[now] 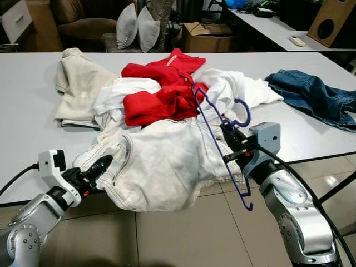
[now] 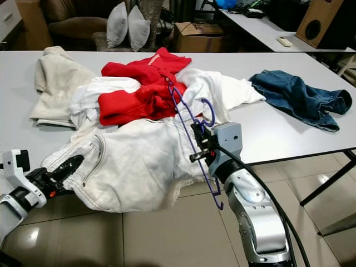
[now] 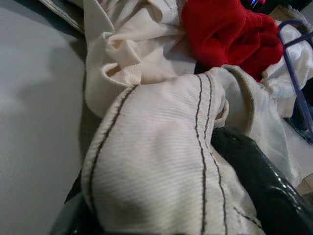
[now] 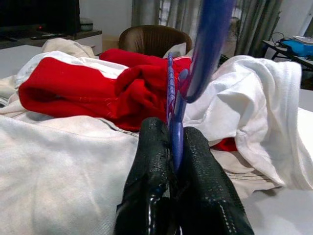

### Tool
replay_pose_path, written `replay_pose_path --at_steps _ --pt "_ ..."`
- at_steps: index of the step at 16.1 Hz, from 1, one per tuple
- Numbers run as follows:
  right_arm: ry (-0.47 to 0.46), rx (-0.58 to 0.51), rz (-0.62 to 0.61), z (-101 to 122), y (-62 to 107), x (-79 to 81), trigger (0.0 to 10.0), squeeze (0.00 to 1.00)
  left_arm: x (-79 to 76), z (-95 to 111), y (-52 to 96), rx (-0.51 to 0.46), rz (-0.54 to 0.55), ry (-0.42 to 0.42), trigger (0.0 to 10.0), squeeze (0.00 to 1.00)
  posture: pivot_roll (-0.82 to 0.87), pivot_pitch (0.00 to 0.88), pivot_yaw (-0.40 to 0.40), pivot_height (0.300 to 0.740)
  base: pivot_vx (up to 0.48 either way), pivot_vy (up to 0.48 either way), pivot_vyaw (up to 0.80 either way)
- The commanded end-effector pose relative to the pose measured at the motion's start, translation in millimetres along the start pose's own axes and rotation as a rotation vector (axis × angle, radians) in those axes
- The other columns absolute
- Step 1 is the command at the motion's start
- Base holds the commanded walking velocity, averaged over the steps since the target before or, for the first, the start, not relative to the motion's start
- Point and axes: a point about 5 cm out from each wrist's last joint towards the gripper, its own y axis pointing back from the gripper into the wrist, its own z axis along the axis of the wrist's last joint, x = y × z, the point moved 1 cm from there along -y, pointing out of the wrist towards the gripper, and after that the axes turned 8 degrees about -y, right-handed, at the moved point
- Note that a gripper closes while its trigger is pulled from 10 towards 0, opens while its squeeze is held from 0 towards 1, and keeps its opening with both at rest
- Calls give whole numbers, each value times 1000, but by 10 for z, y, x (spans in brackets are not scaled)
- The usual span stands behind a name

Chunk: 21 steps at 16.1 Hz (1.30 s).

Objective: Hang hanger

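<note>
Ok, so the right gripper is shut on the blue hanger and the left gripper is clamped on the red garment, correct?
Not quite. The left gripper is clamped on the white jeans, not the red garment, as the left wrist view shows. The right gripper is indeed shut on the blue hanger.

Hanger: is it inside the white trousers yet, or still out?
Out. The blue hanger is held up beside the white trousers, pinched in the right gripper; the left gripper holds the waistband.
</note>
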Motion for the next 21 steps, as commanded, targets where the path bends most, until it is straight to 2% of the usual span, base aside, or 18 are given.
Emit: replay_pose_path --at_steps 1,6,9,11,12,15,16,17,18,19,20,21 --pt "2 5 -1 -1 -13 -13 10000 0 -62 68 -41 -42 -27 12 0 0 -150 0 -62 740 0 0 0" --pt "10 8 2 -6 -35 -22 10000 0 -117 157 -24 -118 -75 51 0 0 -141 0 -70 740 0 0 0" --pt "19 12 2 -18 -46 -23 10000 0 -229 252 -16 -173 -165 80 0 0 -139 0 -73 740 0 0 0" --pt "35 9 -18 -12 -61 -64 10000 0 -409 534 -56 -273 -285 58 0 0 -136 0 -71 740 0 0 0" --pt "40 7 -33 -8 -67 -84 10000 0 -439 621 -80 -302 -301 51 0 0 -135 0 -71 740 0 0 0" --pt "31 -21 -114 26 -85 -199 10000 0 -552 1123 -235 -477 -379 25 0 0 -129 0 -64 740 0 0 0" --pt "20 -41 -171 51 -87 -274 10000 0 -651 1447 -369 -564 -426 3 0 0 -125 0 -58 740 0 0 0" --pt "15 -52 -200 64 -86 -314 10000 0 -707 1609 -438 -604 -445 -10 0 0 -125 0 -57 740 0 0 0" --pt "2 -66 -255 76 -83 -386 10000 0 -823 1867 -558 -648 -481 -42 0 0 -122 0 -54 740 0 0 0" --pt "-3 -69 -284 76 -79 -425 10000 0 -886 1993 -616 -669 -491 -71 0 0 -122 0 -52 740 0 0 0" --pt "-14 -73 -330 74 -68 -491 10000 0 -1021 2216 -698 -703 -525 -122 0 0 -120 0 -49 740 0 0 0" --pt "-21 -78 -375 79 -51 -565 10000 0 -1252 2620 -758 -788 -553 -210 0 0 -120 0 -45 740 0 0 0"
